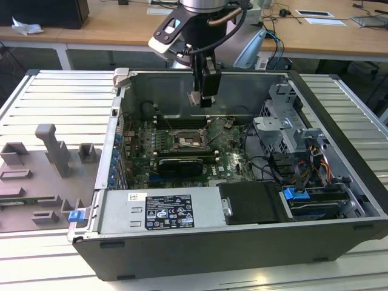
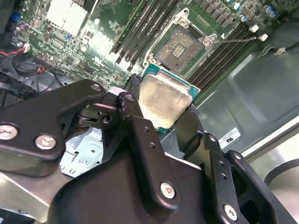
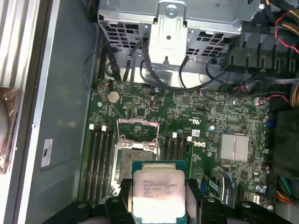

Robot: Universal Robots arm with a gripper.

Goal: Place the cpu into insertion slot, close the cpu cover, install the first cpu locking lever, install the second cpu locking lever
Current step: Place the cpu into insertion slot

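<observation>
My gripper (image 1: 202,97) hangs inside the open computer case, above the green motherboard, and is shut on the cpu (image 1: 195,98). In both wrist views the cpu (image 2: 163,100) (image 3: 158,193) shows its pale metal top, clamped by its edges between the black fingers (image 2: 133,93). The insertion slot (image 1: 189,141) lies on the board below the gripper and is uncovered, with its dark contact field (image 2: 180,46) (image 3: 133,161) in sight. The cpu cover (image 3: 138,127), a thin silvery frame with a square window, stands swung open at one edge of the slot.
Memory slots (image 3: 99,158) flank the socket. A black card (image 1: 180,165) sits in front of it, a silver power supply (image 1: 160,212) nearer still. A drive cage (image 1: 285,130) with cables fills the exterior view's right. The case walls (image 1: 182,85) surround the board. Grey fixtures (image 1: 54,148) stand outside.
</observation>
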